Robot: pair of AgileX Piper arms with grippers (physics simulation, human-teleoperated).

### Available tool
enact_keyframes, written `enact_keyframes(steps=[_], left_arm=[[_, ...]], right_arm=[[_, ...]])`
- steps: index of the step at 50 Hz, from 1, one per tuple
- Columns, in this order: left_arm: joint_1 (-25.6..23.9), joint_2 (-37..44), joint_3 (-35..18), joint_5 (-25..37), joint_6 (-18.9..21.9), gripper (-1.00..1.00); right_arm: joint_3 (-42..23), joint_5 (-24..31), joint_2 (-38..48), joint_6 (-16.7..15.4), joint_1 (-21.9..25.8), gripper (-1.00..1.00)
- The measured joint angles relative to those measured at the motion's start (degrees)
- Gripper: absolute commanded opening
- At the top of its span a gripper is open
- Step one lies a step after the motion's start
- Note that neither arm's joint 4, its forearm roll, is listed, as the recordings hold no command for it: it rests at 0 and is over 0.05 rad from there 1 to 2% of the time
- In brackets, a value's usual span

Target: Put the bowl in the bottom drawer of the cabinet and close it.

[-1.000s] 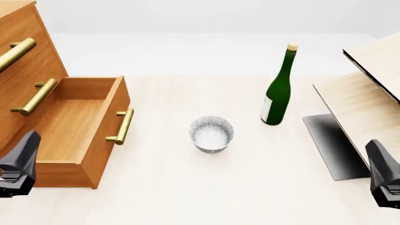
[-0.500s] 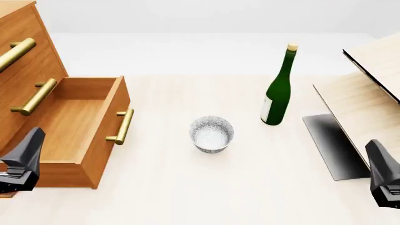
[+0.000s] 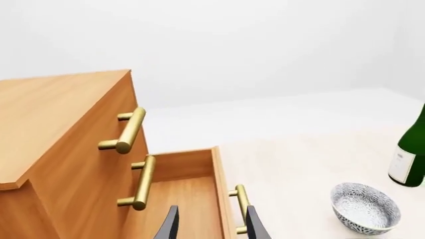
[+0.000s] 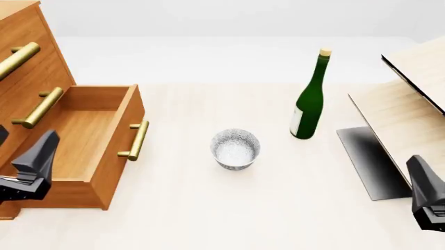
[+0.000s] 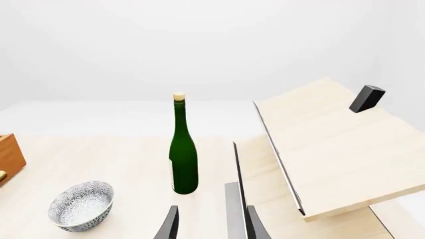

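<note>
front view | bottom drawer (image 4: 83, 140) already pulled open, empty | bowl (image 4: 236, 149) sits untouched on table | left gripper (image 3: 209, 226) and right gripper (image 5: 209, 226) both parted, holding nothing | everything else left

Readable text: none in any view.
Bottle (image 4: 310, 99) label (image 4: 297, 121): pale patch low on the green glass; faint grey marks in the left wrist view (image 3: 400, 167), too small to read.
Cabinet (image 4: 28, 78): plain wood, no lettering or numbers.
Bowl (image 4: 235, 148): blue-grey speckle pattern only, no characters.
Light-wood structure (image 4: 410, 109): no signs or marks.
</note>
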Motion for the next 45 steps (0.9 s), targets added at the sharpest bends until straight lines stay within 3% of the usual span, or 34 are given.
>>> enact_keyframes(steps=[31, 45], left_arm=[[-5.2, 1.4, -7.5, 10.1, 4.9, 1.0], [-6.7, 3.8, -11.3, 14.6, 4.1, 1.0]], right_arm=[[0.0, 0.0, 0.0, 0.0, 0.0, 1.0], [0.0, 0.0, 0.0, 0.0, 0.0, 1.0]])
